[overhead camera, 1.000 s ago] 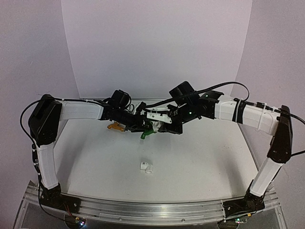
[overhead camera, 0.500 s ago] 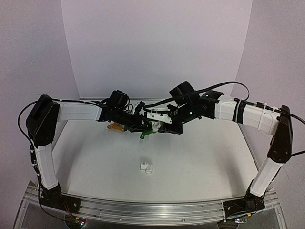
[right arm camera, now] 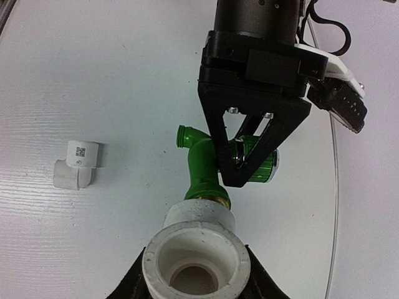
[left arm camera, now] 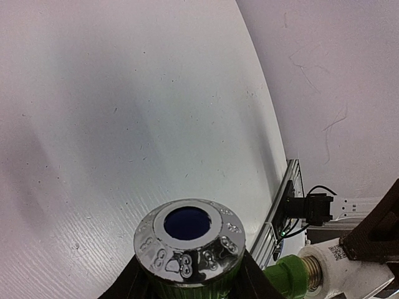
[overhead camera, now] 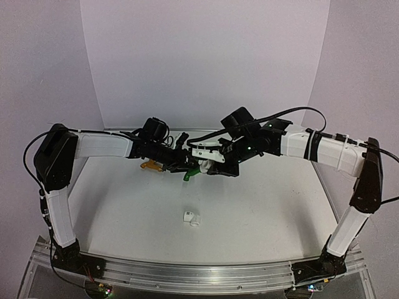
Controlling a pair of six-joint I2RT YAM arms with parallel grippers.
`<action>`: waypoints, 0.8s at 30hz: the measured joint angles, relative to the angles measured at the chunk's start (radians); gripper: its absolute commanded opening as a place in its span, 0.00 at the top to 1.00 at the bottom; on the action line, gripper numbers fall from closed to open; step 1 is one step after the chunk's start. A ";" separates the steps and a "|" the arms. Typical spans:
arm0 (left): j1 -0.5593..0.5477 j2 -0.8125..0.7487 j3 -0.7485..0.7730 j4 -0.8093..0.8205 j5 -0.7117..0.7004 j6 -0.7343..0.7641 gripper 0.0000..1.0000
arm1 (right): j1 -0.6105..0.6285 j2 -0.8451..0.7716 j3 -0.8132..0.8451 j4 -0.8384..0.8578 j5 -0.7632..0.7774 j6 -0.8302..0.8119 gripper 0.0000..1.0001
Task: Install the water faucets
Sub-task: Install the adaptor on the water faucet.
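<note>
Left gripper (right arm camera: 242,163) is pinching knob of green faucet (right arm camera: 201,167), jaws part-closed, above table (overhead camera: 268,205) ctr, to screw it into white fitting (right arm camera: 198,246) that right gripper (overhead camera: 211,167) is clamping tight; orange faucet (overhead camera: 151,165) is lying at 9 o'clock.

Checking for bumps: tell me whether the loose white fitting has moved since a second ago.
No. The loose white fitting lies at the same spot ahead of the rail in the top view.

Left end effector (overhead camera: 182,164) faces right end effector (overhead camera: 208,166) — both clamped (2 arms inward).
</note>
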 measured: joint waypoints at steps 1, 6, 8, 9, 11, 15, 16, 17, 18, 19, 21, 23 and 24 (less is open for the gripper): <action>0.000 0.000 0.000 0.000 -0.001 0.001 1.00 | 0.000 0.000 0.000 0.000 0.000 0.001 1.00; 0.000 -0.002 -0.001 0.001 -0.008 0.012 1.00 | 0.001 0.006 0.003 0.002 0.002 0.029 1.00; -0.002 -0.005 -0.004 0.003 -0.024 0.029 1.00 | 0.001 0.016 0.011 0.002 0.003 0.049 1.00; -0.002 -0.009 -0.010 0.007 -0.033 0.036 1.00 | 0.001 0.020 0.015 0.002 0.003 0.056 1.00; -0.003 -0.019 -0.023 0.012 -0.043 0.051 1.00 | 0.001 0.026 0.019 0.003 0.003 0.068 1.00; -0.009 -0.046 -0.050 0.033 -0.058 0.059 1.00 | -0.002 0.027 0.022 0.004 0.004 0.075 1.00; -0.009 -0.050 -0.055 0.040 -0.060 0.060 1.00 | -0.003 0.027 0.023 0.006 0.003 0.076 1.00; -0.009 -0.051 -0.060 0.050 -0.061 0.060 1.00 | -0.003 0.027 0.023 0.006 0.002 0.078 1.00; -0.009 -0.051 -0.065 0.061 -0.062 0.059 1.00 | -0.003 0.027 0.023 0.006 0.001 0.080 1.00; -0.009 -0.051 -0.067 0.067 -0.062 0.057 1.00 | -0.003 0.027 0.023 0.006 -0.003 0.083 1.00; -0.009 -0.051 -0.068 0.075 -0.063 0.055 1.00 | -0.003 0.027 0.023 0.006 -0.009 0.090 1.00; -0.009 -0.051 -0.068 0.084 -0.065 0.054 1.00 | -0.004 0.027 0.025 0.008 -0.009 0.104 1.00; -0.009 -0.051 -0.068 0.089 -0.067 0.054 1.00 | -0.005 0.027 0.025 0.009 -0.009 0.114 1.00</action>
